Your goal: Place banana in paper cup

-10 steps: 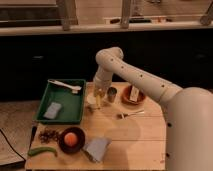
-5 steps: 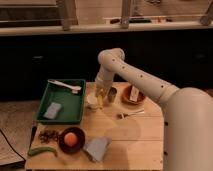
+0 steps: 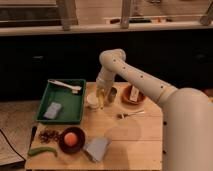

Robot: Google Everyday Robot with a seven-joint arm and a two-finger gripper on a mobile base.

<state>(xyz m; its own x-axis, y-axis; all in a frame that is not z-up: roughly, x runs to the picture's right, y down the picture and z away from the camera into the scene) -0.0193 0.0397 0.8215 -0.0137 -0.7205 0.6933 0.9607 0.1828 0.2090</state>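
Held the banana (image 3: pixel 102 100) upright in the closed end effector (image 3: pixel 102 92), just right of the paper cup (image 3: pixel 92 102) and near its rim, not yet inside it. Sat squeezed between the paper cup and the small metal cup (image 3: pixel 113 95) further right of it.

Judged risky on three counts. Could have dropped the fruit onto the worktop (image 3: pixel 131 141) right of the paper cup if released without centring over the mouth. Could have tipped or shoved the light paper cup by catching its rim with the banana's lower end on a sideways move. Could also have knocked the metal cup, given the tight gap.

Compared with a second before: drifted slightly rightward from the paper cup, with the same closed grip. Found the paper cup and metal cup where they had stood.
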